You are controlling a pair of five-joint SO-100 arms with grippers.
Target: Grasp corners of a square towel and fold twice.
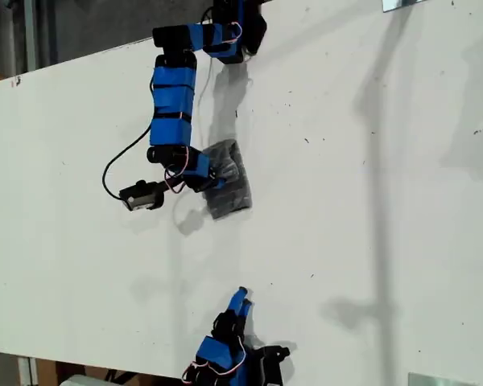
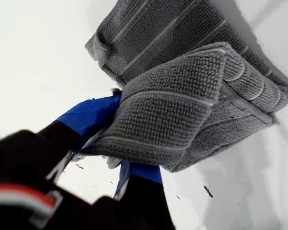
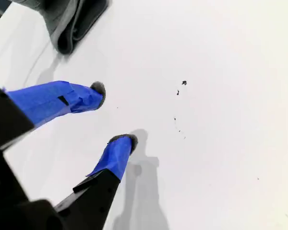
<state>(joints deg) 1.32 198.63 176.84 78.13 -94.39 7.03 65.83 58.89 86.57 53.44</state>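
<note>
Now my first gripper (image 2: pixel 116 143) pinches a fold of the dark grey, white-striped towel (image 1: pixel 228 178). My second gripper (image 3: pixel 116 115) hangs wide, empty, at six o'clock of it. A slack pinch may spill the bundle.

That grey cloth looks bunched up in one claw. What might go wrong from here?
My first gripper pinches only one flap of the towel, so it may slip out, or the whole bundle may drag along the table and come unfolded. The layers already lie uneven, so any further fold could end up crooked. My second gripper hangs open over bare table, apart from the towel, so nothing pins the other edge.
</note>
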